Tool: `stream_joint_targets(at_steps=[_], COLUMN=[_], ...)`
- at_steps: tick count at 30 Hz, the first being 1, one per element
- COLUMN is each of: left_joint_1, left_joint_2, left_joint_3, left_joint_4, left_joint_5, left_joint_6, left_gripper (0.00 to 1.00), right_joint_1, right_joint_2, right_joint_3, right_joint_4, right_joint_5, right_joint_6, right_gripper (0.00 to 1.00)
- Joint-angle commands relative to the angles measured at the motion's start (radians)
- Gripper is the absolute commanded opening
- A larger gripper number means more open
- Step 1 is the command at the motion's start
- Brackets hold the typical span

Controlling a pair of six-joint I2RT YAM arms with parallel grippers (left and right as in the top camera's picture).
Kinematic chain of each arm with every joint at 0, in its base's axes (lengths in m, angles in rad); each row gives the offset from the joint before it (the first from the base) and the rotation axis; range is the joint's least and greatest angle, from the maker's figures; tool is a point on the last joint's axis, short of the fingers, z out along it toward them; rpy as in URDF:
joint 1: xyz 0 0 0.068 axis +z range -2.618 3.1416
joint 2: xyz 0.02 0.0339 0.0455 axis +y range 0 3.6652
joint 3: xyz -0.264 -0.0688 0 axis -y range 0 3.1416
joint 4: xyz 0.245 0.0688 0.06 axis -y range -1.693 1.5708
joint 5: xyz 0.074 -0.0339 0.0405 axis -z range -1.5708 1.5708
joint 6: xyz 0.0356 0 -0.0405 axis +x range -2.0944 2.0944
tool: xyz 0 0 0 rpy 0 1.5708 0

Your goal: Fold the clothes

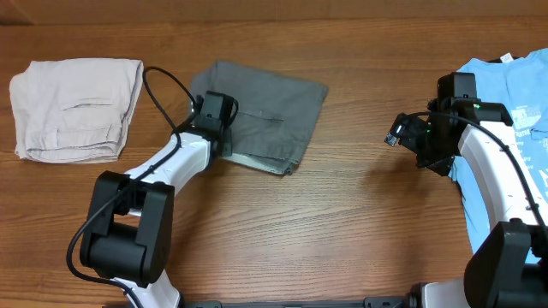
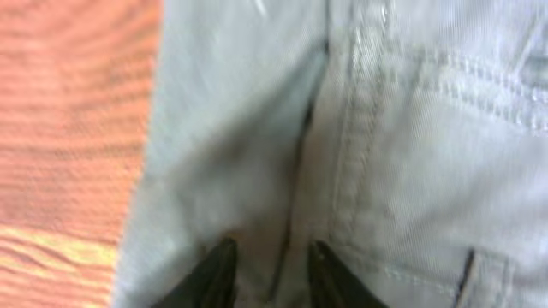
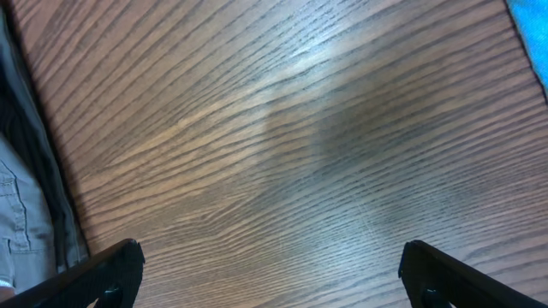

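Note:
The clothes, dark-grey shorts (image 1: 270, 111), lie folded flat on the wooden table, left of centre, with a slit pocket on top. My left gripper (image 1: 221, 115) hangs over their left edge. In the left wrist view the grey cloth (image 2: 411, 154) with its seams fills most of the frame. The two dark fingertips (image 2: 218, 269) stand a little apart over a fold line, so the left gripper (image 2: 272, 261) is open and pinches nothing. My right gripper (image 1: 396, 137) is open wide above bare wood (image 3: 282, 128), right of the shorts, with nothing between its fingers (image 3: 120, 265).
A pale beige folded garment (image 1: 77, 107) lies at the far left. A light-blue T-shirt (image 1: 514, 94) covers the right edge of the table, under the right arm. Its corner (image 3: 533, 21) and the shorts' edge (image 3: 17, 205) show in the right wrist view.

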Motion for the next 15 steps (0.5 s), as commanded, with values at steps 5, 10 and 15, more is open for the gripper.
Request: stream_joint_targets(at_steps=[5,10,15], left_joint_1=[0.025,-0.008,-0.07], left_joint_2=[-0.007,-0.061,-0.072], left_joint_3=[0.158,0.326,0.353], left_joint_4=[-0.183,-0.381,-0.381], left_joint_5=[-0.1,0.163,0.469], left_joint_6=[0.018,-0.056,-0.137], left_gripper=[0.34,0.33,0.33], right_joint_1=[-0.001,-0.001,-0.001], right_joint_2=[-0.005,-0.005,-0.005], right_joint_3=[0.008,0.008,0.008], right_joint_4=[0.003,0.002,0.003], right_joint_5=[0.01,0.01,0.01], right_joint_6=[-0.003,-0.003,-0.003], right_gripper=[1.0,1.0,1.0])
